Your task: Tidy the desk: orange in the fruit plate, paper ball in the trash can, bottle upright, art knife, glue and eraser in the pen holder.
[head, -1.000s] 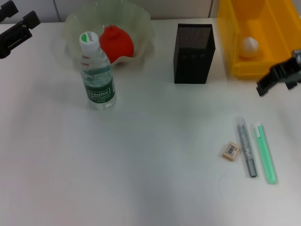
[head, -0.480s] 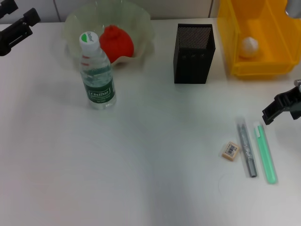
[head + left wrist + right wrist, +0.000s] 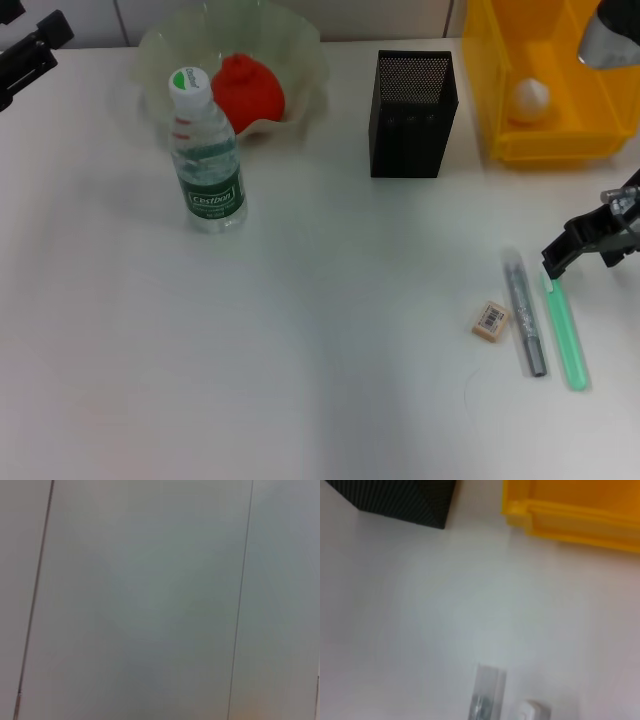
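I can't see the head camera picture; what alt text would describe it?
A robot's right pincer hovers over a green pen-shaped tool lying beside a grey one and an eraser on a white desk. Behind stand an upright bottle, an orange in its fruit plate, a pen holder and a trash can.

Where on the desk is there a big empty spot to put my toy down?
The widest bare patch is the near middle of the desk, between the bottle and the eraser. It is crowded near the right gripper, the green stick and the grey stick.
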### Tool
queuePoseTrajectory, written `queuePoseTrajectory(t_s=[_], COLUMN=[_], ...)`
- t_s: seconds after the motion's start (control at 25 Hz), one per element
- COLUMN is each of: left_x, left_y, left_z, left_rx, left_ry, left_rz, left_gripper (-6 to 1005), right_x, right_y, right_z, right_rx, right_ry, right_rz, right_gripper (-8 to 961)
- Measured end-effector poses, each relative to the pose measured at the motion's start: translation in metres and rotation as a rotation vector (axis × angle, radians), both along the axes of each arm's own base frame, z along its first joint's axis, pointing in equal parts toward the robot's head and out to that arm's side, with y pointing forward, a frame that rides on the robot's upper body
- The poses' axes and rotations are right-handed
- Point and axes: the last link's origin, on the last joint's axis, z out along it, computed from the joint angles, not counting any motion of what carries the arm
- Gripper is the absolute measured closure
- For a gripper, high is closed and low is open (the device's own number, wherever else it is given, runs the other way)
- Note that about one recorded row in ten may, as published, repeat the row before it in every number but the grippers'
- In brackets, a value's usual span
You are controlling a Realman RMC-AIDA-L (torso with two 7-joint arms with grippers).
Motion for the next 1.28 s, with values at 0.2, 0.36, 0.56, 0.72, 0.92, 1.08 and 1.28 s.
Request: queuePoseTrajectory(t_s=[0.2,0.36,0.56,0.72,0.92,1.08,1.28], left_x=[-0.002,-0.005,-0.007,-0.008,-0.008,-0.009,-0.012], left_y=[0.001,0.003,0.003,0.003,0.003,0.003,0.002], left_z=[0.0,-0.001,0.001,0.002,0.003,0.004,0.007], left_rx=[0.009,0.012,0.025,0.029,0.038,0.043,0.06], left_ry=[-0.001,-0.004,-0.009,-0.005,-0.006,-0.004,-0.002], left_rz=[0.005,0.016,0.022,0.022,0.024,0.024,0.032], left_gripper=[286,286,286,286,285,285,285], right_x=[-0.001,-0.002,-0.003,-0.001,0.003,0.006,0.01], right_y=[0.003,0.004,0.005,0.005,0.004,0.003,0.001], right_z=[-0.006,-0.009,-0.013,-0.015,-0.017,-0.018,-0.02], right_rx=[-0.005,-0.016,-0.027,-0.035,-0.039,-0.039,-0.046], right_ry=[0.017,0.023,0.023,0.02,0.018,0.016,0.011], right_rz=[0.003,0.0,-0.004,-0.012,-0.023,-0.03,-0.042], right_gripper=[221,222,223,224,225,226,227])
